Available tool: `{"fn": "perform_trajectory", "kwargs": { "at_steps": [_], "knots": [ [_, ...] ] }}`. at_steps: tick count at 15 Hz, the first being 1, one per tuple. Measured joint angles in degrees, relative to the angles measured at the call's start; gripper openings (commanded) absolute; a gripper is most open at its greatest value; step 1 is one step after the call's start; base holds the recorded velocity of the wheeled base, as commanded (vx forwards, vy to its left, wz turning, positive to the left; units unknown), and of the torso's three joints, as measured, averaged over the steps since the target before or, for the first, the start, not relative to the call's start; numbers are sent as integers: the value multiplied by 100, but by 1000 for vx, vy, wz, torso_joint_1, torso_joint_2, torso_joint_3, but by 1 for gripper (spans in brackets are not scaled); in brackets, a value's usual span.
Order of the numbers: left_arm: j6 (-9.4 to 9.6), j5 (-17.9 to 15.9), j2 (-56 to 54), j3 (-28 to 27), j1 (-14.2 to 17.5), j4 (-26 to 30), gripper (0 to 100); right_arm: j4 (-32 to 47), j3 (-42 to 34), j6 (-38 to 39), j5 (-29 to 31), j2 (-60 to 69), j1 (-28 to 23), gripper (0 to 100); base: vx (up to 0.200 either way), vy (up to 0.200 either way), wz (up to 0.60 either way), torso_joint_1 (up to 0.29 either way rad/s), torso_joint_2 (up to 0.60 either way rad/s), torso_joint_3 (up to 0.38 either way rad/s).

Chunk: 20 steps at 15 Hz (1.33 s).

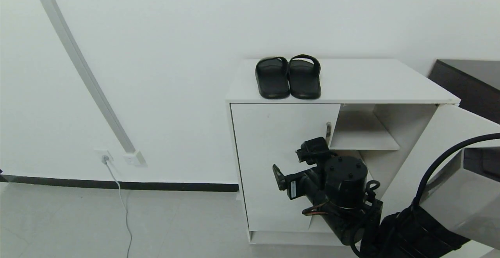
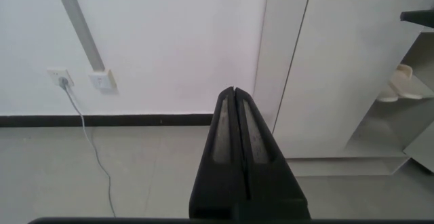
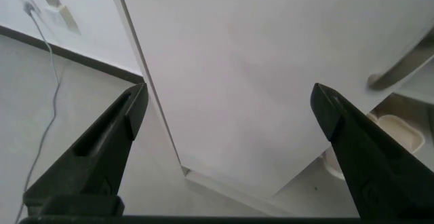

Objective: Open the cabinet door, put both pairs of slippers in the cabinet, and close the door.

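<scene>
White cabinet door [image 1: 414, 164] stands open; right end effector [image 3: 229, 91], fingers apart, and left end effector [image 2: 234, 91], fingers together, hold nothing. Cream foam slippers [image 2: 397, 88] lie inside; black rubber slippers [image 1: 288, 77] atop the cabinet [image 1: 371, 82] remain, then closing

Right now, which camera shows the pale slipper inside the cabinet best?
Left wrist view: the pale slipper lies inside the open cabinet, seen side-on with nothing in front. The right wrist view catches part of it past the door. In the head view an arm stands before the cabinet's lower part.
</scene>
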State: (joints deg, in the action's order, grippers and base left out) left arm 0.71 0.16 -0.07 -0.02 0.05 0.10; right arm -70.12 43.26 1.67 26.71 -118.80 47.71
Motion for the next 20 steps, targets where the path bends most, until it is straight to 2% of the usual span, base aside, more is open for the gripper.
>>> {"fn": "perform_trajectory", "kwargs": {
  "at_steps": [14,20],
  "knots": [
    [0,-23,0,-5,-2,-2,0,-17,-30,-112,0,33,7,100,0,0,0,234,-553,-318],
    [7,-23,0,2,2,0,0,-178,-73,-394,35,74,49,100,0,0,0,38,-84,-45]
  ]
}}
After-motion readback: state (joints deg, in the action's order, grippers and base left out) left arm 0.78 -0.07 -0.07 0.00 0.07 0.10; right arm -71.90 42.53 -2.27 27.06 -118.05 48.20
